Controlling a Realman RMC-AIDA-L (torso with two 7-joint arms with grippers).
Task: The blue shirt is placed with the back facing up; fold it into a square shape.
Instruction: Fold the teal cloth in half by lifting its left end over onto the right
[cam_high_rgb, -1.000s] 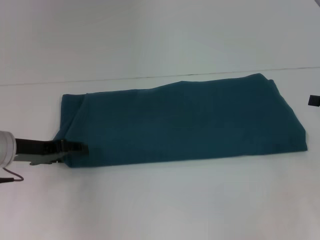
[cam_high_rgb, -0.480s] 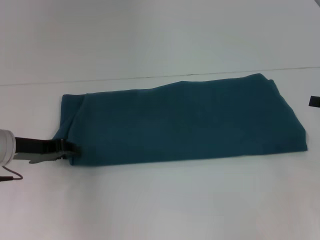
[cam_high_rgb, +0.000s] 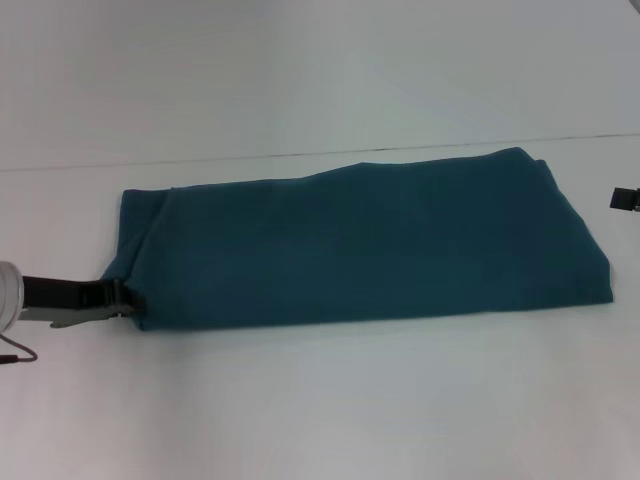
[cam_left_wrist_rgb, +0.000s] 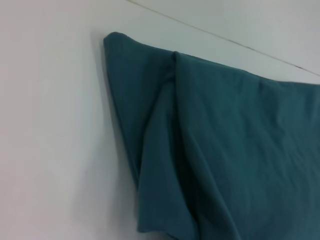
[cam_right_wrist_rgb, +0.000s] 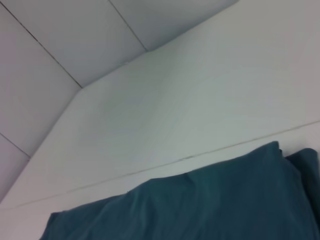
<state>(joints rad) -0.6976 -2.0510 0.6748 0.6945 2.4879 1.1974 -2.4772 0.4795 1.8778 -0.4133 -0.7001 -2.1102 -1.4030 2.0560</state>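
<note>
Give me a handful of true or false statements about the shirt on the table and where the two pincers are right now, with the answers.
1. The blue shirt lies folded into a long band across the table. True.
2. The left pincer is at the shirt's near left corner. True.
3. The right pincer hangs over the middle of the shirt. False: only a small part of it shows at the right edge of the head view, off the cloth.
4. White lettering shows on the shirt's upper face. False: the visible cloth is plain.
5. The shirt hangs lifted off the table. False: it lies on the table.
</note>
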